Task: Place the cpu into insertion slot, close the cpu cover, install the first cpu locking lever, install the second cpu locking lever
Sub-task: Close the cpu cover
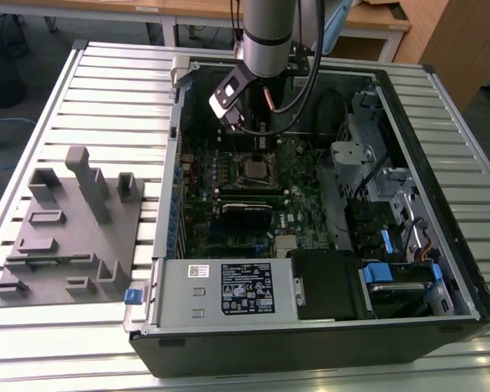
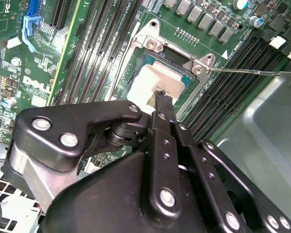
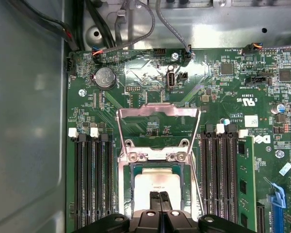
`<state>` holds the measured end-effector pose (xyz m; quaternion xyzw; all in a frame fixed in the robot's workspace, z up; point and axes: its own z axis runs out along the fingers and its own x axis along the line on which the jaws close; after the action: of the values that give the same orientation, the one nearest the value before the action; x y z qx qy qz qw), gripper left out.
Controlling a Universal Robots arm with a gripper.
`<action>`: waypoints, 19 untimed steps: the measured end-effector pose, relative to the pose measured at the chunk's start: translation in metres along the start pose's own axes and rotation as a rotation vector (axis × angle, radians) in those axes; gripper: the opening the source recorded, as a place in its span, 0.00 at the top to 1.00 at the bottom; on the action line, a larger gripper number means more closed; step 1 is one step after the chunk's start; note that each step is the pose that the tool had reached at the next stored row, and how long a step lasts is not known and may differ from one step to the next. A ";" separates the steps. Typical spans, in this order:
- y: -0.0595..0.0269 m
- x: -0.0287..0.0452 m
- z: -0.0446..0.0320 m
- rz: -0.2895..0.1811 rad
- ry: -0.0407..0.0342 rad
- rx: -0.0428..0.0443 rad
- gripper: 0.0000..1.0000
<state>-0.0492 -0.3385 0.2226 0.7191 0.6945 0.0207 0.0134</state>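
The gripper (image 3: 160,194) hangs low over the board with its two fingers pressed together and nothing between them. In both wrist views the tip sits over the near edge of the cpu (image 3: 157,178), touching it or just above it; I cannot tell which.

The cpu lies flat in the insertion slot (image 3: 129,184), dull metal top up and square to the rim, so the placing looks done. I judge it a light, stiff little plate with a smooth top that gives fingers poor purchase. Its weak point is the contact face underneath (and the fine contacts in the slot below). Any hold belongs on two opposite edges, and it should be kept level, never pushed down or slid sideways.

Just past it the cpu cover (image 3: 157,110) stands swung open on its hinge, with green board showing through its square window, so it is not closed yet. It looks like thin springy steel – easy to tip over, and best pushed at the free crossbar rather than at the side rails, which would probably flex.

A thin locking lever (image 2: 252,72) juts out beside the slot in the second wrist view, unlatched. It is a stiff wire, likely to spring back and slip off a smooth finger.

Long memory slots (image 3: 89,184) flank the slot on both sides. In the exterior view all of this sits deep inside the open computer case (image 1: 441,122) – with its walls close around the arm
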 end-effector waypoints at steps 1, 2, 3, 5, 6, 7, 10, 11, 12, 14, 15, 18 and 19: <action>0.0000 0.0000 -0.0010 0.000 0.0000 0.0000 0.90; 0.0001 0.0000 -0.0011 0.000 0.0000 0.0000 0.90; 0.0001 0.0000 -0.0011 0.000 0.0000 0.0000 0.90; 0.0000 0.0000 -0.0019 0.000 -0.0005 0.0003 0.90; 0.0001 0.0000 -0.0026 0.000 -0.0004 0.0002 0.90; 0.0002 0.0000 -0.0032 0.000 0.0000 0.0000 0.90; 0.0002 0.0001 -0.0042 0.000 0.0003 -0.0001 0.90; 0.0002 0.0001 -0.0050 0.000 0.0000 0.0000 0.90; 0.0003 0.0001 -0.0057 0.000 0.0001 0.0000 0.90; 0.0003 0.0001 -0.0057 0.000 0.0000 0.0000 0.90; 0.0003 0.0000 -0.0061 0.000 -0.0003 0.0002 0.90; 0.0003 0.0001 -0.0064 0.000 0.0000 0.0000 0.90; 0.0003 0.0001 -0.0067 0.000 0.0001 0.0000 0.90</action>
<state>-0.0492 -0.3385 0.2293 0.7191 0.6945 0.0207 0.0134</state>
